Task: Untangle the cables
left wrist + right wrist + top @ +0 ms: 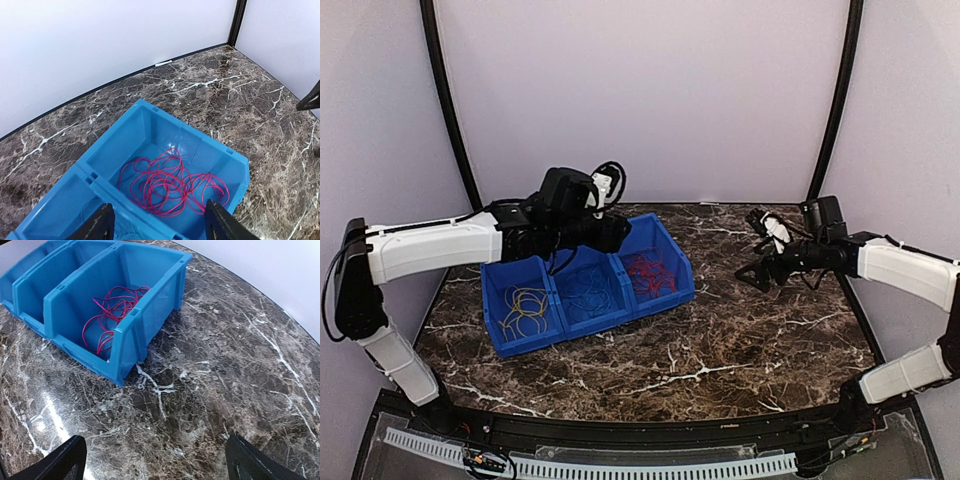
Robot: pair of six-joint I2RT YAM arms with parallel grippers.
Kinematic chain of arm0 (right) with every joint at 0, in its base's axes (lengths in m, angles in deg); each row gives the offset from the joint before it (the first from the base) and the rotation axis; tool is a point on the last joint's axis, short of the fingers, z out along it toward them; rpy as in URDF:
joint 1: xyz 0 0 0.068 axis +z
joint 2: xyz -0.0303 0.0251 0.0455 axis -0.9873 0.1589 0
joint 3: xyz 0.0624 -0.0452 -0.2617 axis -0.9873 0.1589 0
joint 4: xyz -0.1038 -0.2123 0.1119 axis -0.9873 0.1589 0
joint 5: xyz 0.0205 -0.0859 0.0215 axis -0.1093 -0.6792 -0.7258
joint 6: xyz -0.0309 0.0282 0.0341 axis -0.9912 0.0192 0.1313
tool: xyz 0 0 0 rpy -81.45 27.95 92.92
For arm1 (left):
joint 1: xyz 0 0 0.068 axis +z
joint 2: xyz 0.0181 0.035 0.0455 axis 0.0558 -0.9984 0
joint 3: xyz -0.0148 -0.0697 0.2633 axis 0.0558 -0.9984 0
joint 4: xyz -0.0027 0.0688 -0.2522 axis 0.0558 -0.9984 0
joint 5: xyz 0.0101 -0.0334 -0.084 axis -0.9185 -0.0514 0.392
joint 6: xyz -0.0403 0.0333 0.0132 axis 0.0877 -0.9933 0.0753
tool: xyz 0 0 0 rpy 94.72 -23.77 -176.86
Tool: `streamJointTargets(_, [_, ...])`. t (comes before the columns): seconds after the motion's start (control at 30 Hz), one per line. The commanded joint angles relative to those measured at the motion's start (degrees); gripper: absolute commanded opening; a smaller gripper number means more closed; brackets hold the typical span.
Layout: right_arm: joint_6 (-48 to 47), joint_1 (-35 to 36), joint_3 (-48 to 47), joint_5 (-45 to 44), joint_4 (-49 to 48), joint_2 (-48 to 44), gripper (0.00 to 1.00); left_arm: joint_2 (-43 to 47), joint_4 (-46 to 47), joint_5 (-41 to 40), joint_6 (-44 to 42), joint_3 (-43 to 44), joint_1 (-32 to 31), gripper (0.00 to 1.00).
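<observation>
Three joined blue bins (670,255) stand left of centre. The right bin holds a red cable bunch (650,271), the middle a blue cable bunch (588,292), the left a yellow-tan cable bunch (526,309). My left gripper (159,222) is open and empty above the rim between the middle and right bins, with the red cables (170,185) just ahead of it. My right gripper (752,275) is open and empty over the bare table right of the bins; it also shows in the right wrist view (155,460), with the red cables (112,312) far ahead.
The dark marble table (740,340) runs right of and in front of the bins. White walls with black corner posts (837,100) close the back and sides. A perforated rail (620,465) lies along the near edge.
</observation>
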Motion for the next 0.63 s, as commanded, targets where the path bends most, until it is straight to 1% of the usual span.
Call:
streamJointTargets(0.0, [1.44, -0.62, 0.40, -5.64, -3.98, -4.54, 0.99, 10.08, 3.54, -4.65, 0.47, -10.50, 0.13, 0.65])
streamJointTargets(0.17, [4.50, -1.70, -0.90, -13.94, -4.02, -7.58, 0.99, 21.18, 6.83, -7.50, 2.39, -18.98, 0.13, 0.69])
streamJointTargets(0.2, [5.23, -1.71, -1.41, -15.64, -3.92, -7.96, 0.99, 22.45, 8.07, -8.08, 2.72, -20.76, 0.13, 0.71])
streamJointTargets(0.3, [6.19, -1.68, -3.58, -20.43, -3.01, -9.27, 0.99, 26.74, 8.99, -9.60, 2.70, -22.52, 0.21, 0.77])
streamJointTargets(0.4, [4.88, -1.69, -6.55, -23.60, -1.74, -10.97, 0.99, 27.83, 4.20, -11.48, 3.70, -19.58, 0.48, 0.82])
streamJointTargets(0.43, [4.19, -1.66, -7.95, -24.02, -1.08, -11.48, 0.99, 27.86, 1.70, -11.66, 3.91, -17.59, 0.66, 0.83])
streamJointTargets(0.53, [4.03, -1.74, -13.32, -23.81, 2.57, -11.96, 0.98, 27.25, -2.02, -12.42, 4.35, -13.37, 0.95, 0.87])
streamJointTargets(0.57, [4.57, -1.74, -14.60, -23.02, 3.56, -12.18, 0.99, 27.06, -3.06, -12.45, 4.42, -11.62, 0.98, 0.95])
streamJointTargets(0.6, [5.30, -1.74, -15.46, -22.29, 4.36, -12.46, 0.99, 26.86, -3.35, -12.45, 4.75, -10.99, 1.00, 0.97])
